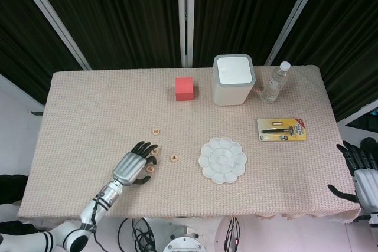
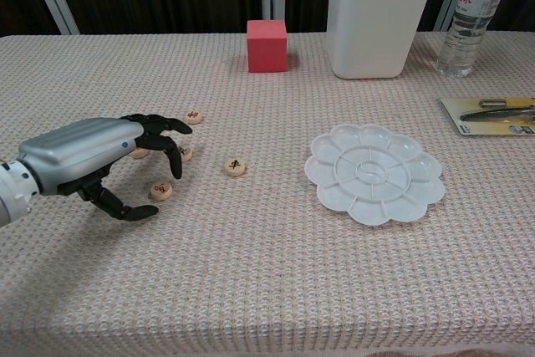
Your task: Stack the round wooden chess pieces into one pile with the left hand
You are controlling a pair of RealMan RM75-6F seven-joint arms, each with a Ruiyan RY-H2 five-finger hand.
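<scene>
Several round wooden chess pieces lie loose on the cloth at the left-centre. One piece lies furthest back, one to the right, one nearest the front. My left hand hovers over the cluster with its fingers bent downward and the thumb below, apart from them. It partly covers a piece and hides another behind its knuckles. Nothing shows in its grasp. In the head view the left hand sits beside a piece. My right hand hovers spread at the table's right edge.
A white flower-shaped palette lies right of the pieces. At the back stand a red cube, a white bin and a water bottle. A packaged tool lies at the right.
</scene>
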